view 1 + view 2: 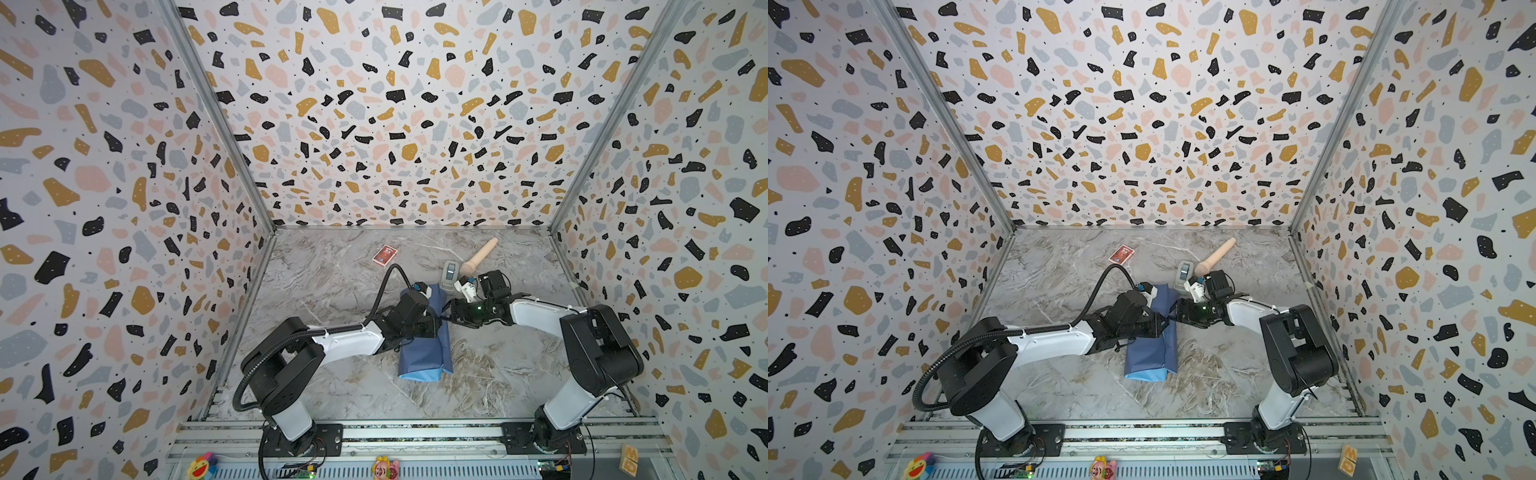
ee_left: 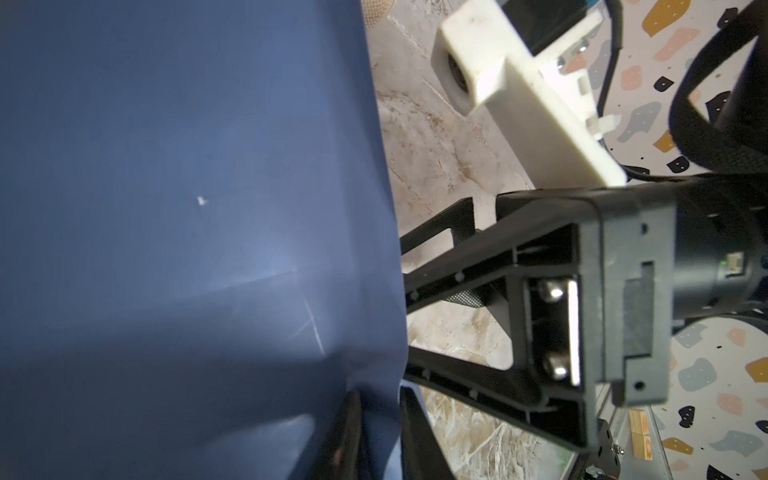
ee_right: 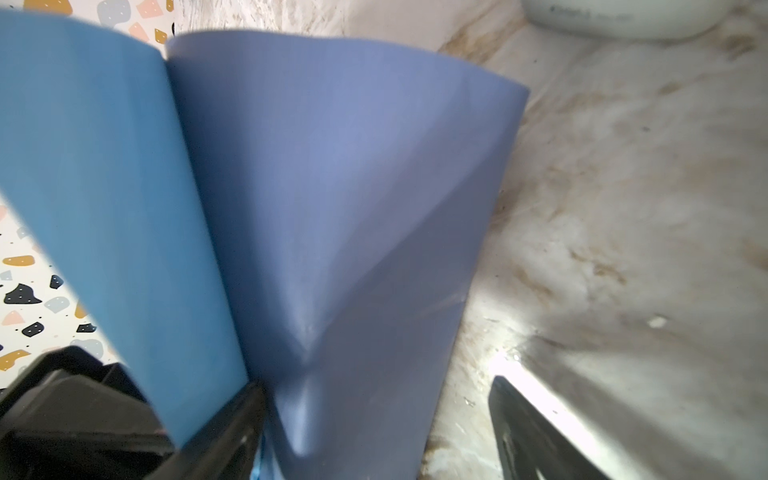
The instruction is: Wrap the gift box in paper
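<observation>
The blue paper (image 1: 428, 357) (image 1: 1152, 357) lies folded into a long bundle in the middle of the table. The gift box is hidden, not visible in any view. My left gripper (image 1: 434, 322) (image 1: 1160, 324) rests on the bundle's right edge. In the left wrist view its jaws (image 2: 380, 395) stand a narrow gap apart, with a puckered fold of paper (image 2: 187, 208) between them. My right gripper (image 1: 446, 309) (image 1: 1177, 309) faces it from the right. It is open wide (image 3: 376, 384) around a raised flap of paper (image 3: 353, 187).
A red card pack (image 1: 384, 254) (image 1: 1121, 254) lies at the back left. A wooden roller (image 1: 482, 255) (image 1: 1217, 257) and a small grey device (image 1: 449, 274) (image 1: 1185, 272) lie just behind the right gripper. Patterned walls enclose the table.
</observation>
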`<action>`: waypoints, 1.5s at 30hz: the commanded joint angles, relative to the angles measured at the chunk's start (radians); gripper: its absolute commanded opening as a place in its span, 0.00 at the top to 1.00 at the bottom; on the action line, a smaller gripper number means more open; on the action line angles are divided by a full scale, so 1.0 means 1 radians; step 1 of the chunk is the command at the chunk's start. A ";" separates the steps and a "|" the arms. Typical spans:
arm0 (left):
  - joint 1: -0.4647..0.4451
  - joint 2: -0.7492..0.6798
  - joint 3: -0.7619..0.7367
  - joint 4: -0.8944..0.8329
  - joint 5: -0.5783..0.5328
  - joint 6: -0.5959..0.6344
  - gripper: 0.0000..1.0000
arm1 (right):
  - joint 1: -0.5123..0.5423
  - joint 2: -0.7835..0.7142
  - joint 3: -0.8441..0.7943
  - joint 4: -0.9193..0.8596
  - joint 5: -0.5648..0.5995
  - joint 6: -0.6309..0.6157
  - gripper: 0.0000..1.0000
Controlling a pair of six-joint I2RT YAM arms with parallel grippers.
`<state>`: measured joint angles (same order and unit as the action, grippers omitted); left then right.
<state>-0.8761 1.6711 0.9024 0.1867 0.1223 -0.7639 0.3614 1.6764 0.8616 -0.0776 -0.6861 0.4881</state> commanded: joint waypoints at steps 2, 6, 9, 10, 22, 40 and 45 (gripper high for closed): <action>-0.008 0.050 -0.058 -0.106 -0.007 0.003 0.75 | 0.005 -0.016 0.027 -0.075 0.064 -0.006 0.16; -0.008 0.052 -0.066 -0.102 -0.008 0.003 0.70 | -0.018 -0.042 0.049 -0.093 0.078 -0.007 0.16; -0.009 0.055 -0.068 -0.097 -0.004 0.003 0.66 | -0.053 -0.076 0.053 -0.110 0.089 -0.014 0.16; -0.009 0.054 -0.068 -0.096 -0.004 0.003 0.65 | -0.067 -0.089 0.049 -0.115 0.094 -0.018 0.15; -0.009 0.047 -0.074 -0.096 -0.003 0.009 0.58 | -0.089 -0.117 0.014 -0.008 -0.013 0.000 0.11; -0.008 0.028 -0.013 -0.122 -0.003 0.025 0.54 | -0.032 0.030 -0.003 0.000 0.044 -0.038 0.12; -0.007 -0.041 0.050 -0.178 -0.038 0.062 0.48 | -0.041 0.044 -0.022 0.000 0.058 -0.050 0.12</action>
<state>-0.8860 1.6623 0.9314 0.1684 0.1303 -0.7403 0.3275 1.7161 0.8772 -0.0128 -0.6952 0.4732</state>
